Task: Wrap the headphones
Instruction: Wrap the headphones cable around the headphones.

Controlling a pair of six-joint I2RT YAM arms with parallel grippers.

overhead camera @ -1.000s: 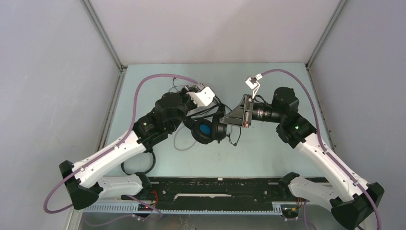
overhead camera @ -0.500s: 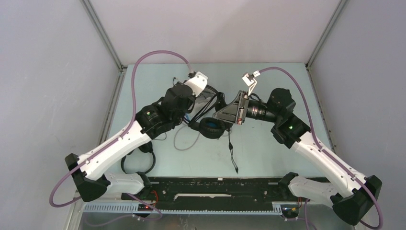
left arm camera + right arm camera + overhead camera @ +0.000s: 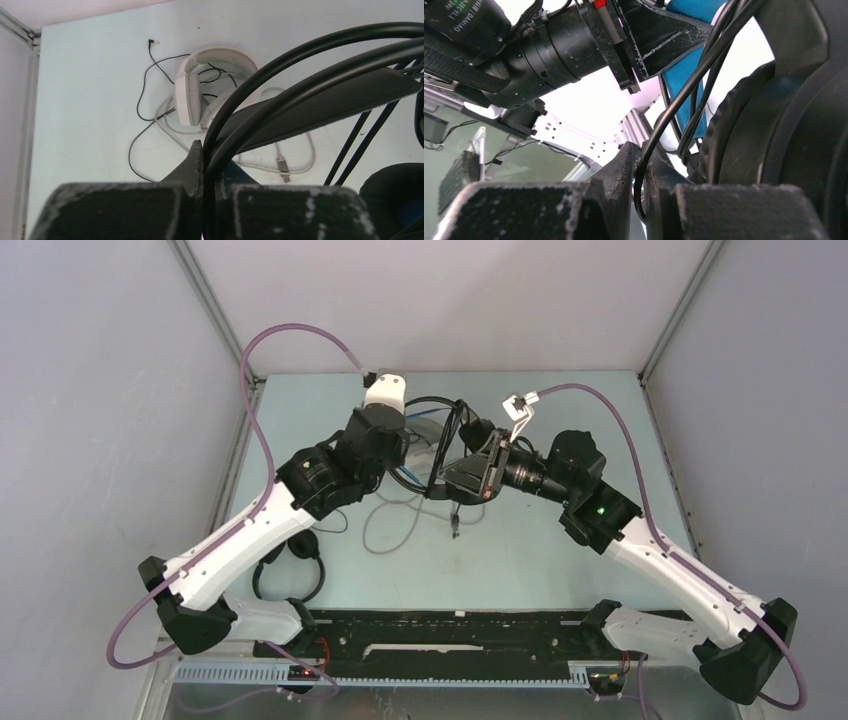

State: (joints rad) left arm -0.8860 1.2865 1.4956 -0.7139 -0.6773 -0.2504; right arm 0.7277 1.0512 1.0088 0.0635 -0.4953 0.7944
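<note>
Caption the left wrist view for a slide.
Left gripper shut on the black headphones by the headband; white headphones lie on the table beyond.

From above, both wrists hide most of the black headphones (image 3: 462, 422), and the left arm covers just an edge of the slim pair (image 3: 306, 545). The right wrist view cuts off the ear cup (image 3: 774, 130).

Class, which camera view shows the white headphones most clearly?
The left wrist view: the white headphones lie largely unobstructed there, band and earcup visible. The top external view shows only part of them, and the right wrist view shows nothing of them.
</note>
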